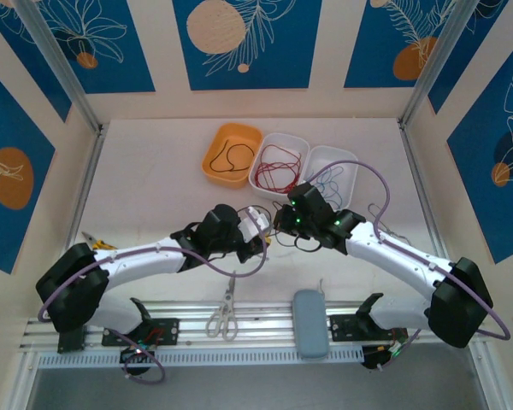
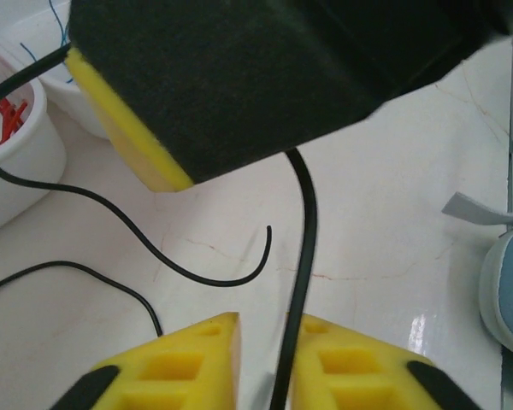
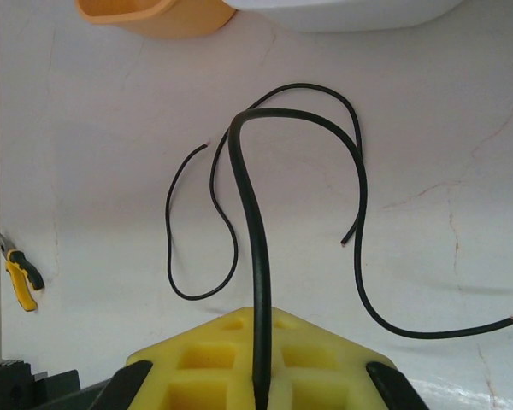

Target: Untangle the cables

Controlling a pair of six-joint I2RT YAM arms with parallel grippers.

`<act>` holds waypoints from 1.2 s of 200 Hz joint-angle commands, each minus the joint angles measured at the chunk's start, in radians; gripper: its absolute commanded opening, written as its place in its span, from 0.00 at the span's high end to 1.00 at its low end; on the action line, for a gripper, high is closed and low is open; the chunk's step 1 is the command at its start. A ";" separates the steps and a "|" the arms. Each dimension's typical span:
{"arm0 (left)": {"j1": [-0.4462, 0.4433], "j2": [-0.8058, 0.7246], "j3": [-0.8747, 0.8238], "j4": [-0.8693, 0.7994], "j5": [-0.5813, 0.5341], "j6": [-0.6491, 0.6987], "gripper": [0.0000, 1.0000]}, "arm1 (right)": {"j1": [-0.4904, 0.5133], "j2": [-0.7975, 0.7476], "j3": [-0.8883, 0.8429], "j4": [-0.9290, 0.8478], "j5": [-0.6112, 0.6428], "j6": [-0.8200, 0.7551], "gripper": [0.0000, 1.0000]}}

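My right gripper [image 3: 261,318] is shut on a black cable [image 3: 252,222] that rises from its yellow pads and loops over the table. One more thin black cable curls on the white surface beside it. My left gripper [image 2: 265,323] stands open, and the same kind of black cable [image 2: 301,256] runs through its gap against the right finger. Another black cable [image 2: 154,248] lies loose ahead. From above, the left gripper [image 1: 263,232] and right gripper [image 1: 280,220] almost meet at the table's middle, over black cables [image 1: 306,246].
At the back stand an orange bin [image 1: 212,158] holding a black cable, a white tub [image 1: 258,171] with red cables [image 1: 278,162], and a white tub [image 1: 352,175] with blue cables. Scissors [image 1: 225,312] and a grey-blue pad [image 1: 310,323] lie near the front rail, yellow pliers [image 1: 98,243] at left.
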 commanded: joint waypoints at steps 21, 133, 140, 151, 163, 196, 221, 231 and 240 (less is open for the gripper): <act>-0.009 -0.023 -0.007 0.090 0.040 -0.007 1.00 | -0.022 -0.003 0.031 -0.018 -0.025 0.011 0.95; -0.008 -0.117 -0.037 0.155 0.077 -0.032 1.00 | -0.069 0.005 0.021 -0.031 -0.053 -0.005 0.57; -0.008 -0.125 -0.039 0.155 0.072 -0.034 1.00 | -0.073 0.007 0.024 -0.035 -0.053 -0.011 0.55; -0.009 -0.144 -0.043 0.154 0.060 -0.035 1.00 | -0.080 0.009 0.027 -0.042 -0.053 -0.016 0.51; -0.008 -0.165 -0.048 0.154 0.042 -0.037 1.00 | -0.093 0.010 0.027 -0.048 -0.057 -0.021 0.48; -0.007 -0.235 -0.061 0.150 -0.006 -0.049 1.00 | -0.111 0.013 0.023 -0.058 -0.065 -0.026 0.44; -0.004 -0.283 -0.060 0.133 -0.046 -0.054 1.00 | -0.111 0.017 0.012 -0.054 -0.071 -0.020 0.42; -0.005 -0.301 -0.059 0.127 -0.063 -0.055 1.00 | -0.111 0.019 0.008 -0.050 -0.072 -0.018 0.42; -0.005 -0.314 -0.056 0.116 -0.085 -0.055 1.00 | -0.112 0.018 0.004 -0.047 -0.072 -0.016 0.41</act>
